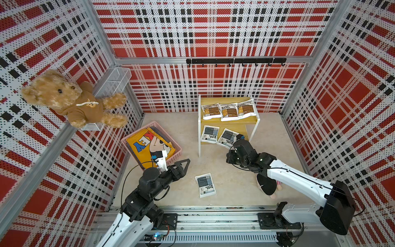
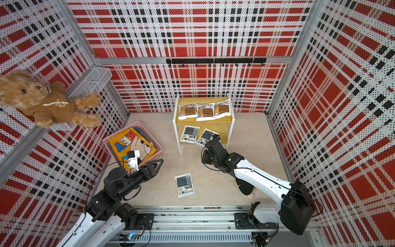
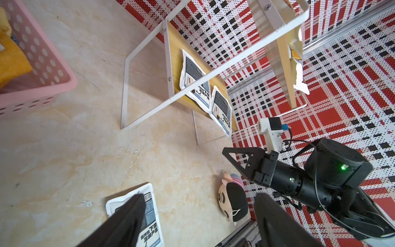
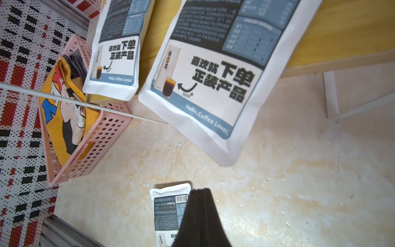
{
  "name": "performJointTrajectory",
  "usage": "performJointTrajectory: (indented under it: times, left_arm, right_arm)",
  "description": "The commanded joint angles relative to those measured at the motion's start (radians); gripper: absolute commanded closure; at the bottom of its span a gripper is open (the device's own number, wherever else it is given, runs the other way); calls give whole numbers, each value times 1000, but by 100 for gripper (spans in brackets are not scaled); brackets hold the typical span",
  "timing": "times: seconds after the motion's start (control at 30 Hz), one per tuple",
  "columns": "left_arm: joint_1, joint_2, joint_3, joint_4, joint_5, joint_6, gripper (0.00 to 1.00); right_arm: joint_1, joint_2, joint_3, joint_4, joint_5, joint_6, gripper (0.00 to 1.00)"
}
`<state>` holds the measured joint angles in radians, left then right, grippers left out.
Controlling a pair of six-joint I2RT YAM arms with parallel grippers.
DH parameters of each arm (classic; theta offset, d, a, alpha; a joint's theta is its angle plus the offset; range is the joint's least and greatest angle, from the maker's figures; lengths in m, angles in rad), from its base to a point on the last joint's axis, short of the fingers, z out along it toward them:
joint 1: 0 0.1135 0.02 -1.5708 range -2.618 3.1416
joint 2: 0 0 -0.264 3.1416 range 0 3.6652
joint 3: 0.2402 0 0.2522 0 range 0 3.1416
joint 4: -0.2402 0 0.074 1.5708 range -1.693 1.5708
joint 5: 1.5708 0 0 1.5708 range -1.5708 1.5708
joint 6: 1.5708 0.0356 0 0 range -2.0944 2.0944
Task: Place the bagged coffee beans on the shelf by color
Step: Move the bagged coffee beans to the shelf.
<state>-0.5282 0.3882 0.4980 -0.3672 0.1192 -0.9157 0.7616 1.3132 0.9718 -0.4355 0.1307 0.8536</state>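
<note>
The right gripper (image 4: 199, 190) has its fingers pressed together on nothing, just short of the corner of a grey-panel pouch (image 4: 213, 81). That pouch overhangs the front edge of the lower board of the shelf (image 1: 226, 100), beside a second grey pouch (image 1: 210, 135). The left gripper (image 3: 199, 195) is spread wide and empty above the floor, near a third grey pouch (image 1: 205, 185). Three brown-panel pouches (image 1: 229, 111) lie in a row on the top board. The pink basket (image 1: 137, 130) holds a folded yellow cloth (image 1: 145, 147).
</note>
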Motion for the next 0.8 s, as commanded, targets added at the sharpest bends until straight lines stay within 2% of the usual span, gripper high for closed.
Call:
performJointTrajectory:
  times: [0.0,0.4,0.77]
  left_arm:
    - [10,-5,-13,22,-3,5,13]
    - [8,22,-17,25,-8,12,13]
    - [10,26,-25,33,-7,5,13]
  right_arm:
    - [-12,25,40,-1,12,-26,100]
    - [-87,86,100,-34,46,-92,100]
    - [-94,127,132,-10,44,-108,100]
